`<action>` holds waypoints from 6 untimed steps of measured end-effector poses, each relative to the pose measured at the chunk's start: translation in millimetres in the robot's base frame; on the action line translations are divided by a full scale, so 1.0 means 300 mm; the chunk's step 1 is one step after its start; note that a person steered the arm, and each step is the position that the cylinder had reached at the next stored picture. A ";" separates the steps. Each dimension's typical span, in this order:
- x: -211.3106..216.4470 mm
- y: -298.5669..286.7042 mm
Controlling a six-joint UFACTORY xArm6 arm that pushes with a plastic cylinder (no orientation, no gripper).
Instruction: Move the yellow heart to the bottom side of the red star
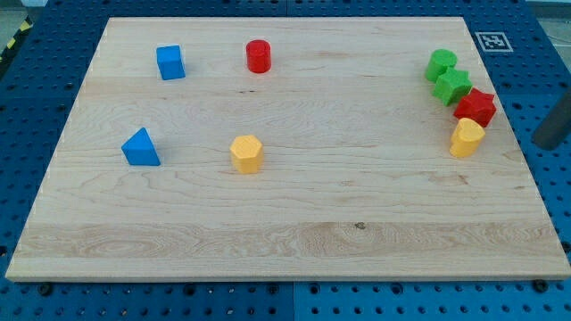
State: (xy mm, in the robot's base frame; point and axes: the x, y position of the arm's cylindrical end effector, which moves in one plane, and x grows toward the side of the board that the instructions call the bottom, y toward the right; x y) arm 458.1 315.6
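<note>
The yellow heart sits near the board's right edge, just below the red star and touching it or nearly so. My tip is the lower end of a dark rod entering from the view's right edge. It stands off the wooden board, over the blue pegboard, to the right of the yellow heart and apart from it.
A green star and a green cylinder crowd against the red star's upper left. A yellow hexagon and a blue triangle lie at the left middle. A blue cube and a red cylinder lie at the top left.
</note>
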 end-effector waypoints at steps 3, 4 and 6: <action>0.187 -0.161; 0.156 -0.397; 0.055 -0.337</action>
